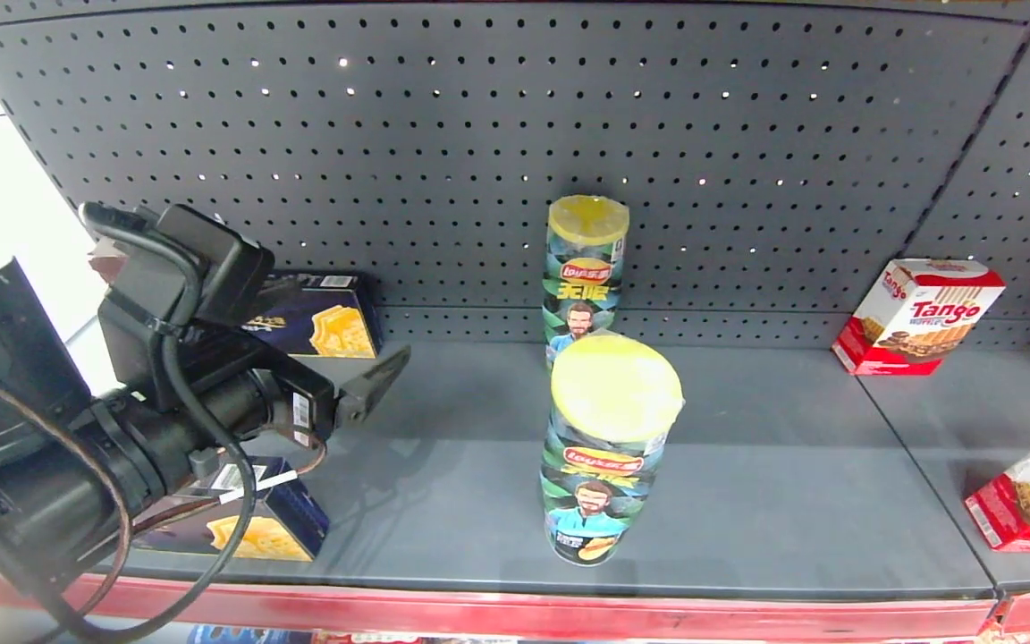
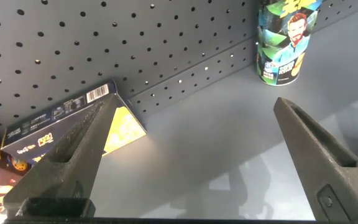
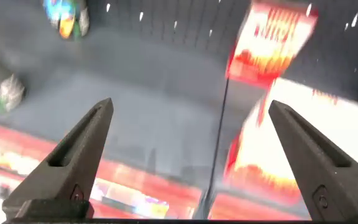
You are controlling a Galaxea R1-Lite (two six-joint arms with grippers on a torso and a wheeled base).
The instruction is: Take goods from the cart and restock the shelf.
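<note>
Chip cans, two, upright on the shelf [image 1: 792,501]: front can [image 1: 606,465] near the front edge, back can [image 1: 583,286] at the back edge.
Likely light, stiff-walled, glossy and slick, tall enough to tip, contents brittle; best taken across the mid-body, below the yellow lid [image 1: 615,386]. Labels: red oval mark, a man's portrait; wording not transcribed. Left gripper [image 2: 194,106] over the shelf's left end beside a dark box [image 2: 61,115], fingers [image 2: 73,155] spread wide, holding nothing. Right gripper [image 3: 190,106] equally wide and empty, near a red-and-white box [image 3: 272,43].

head view: we look down on the shelf [image 1: 792,483]; wrist views face it close, left sharing the rear can [image 1: 585,268].
</note>
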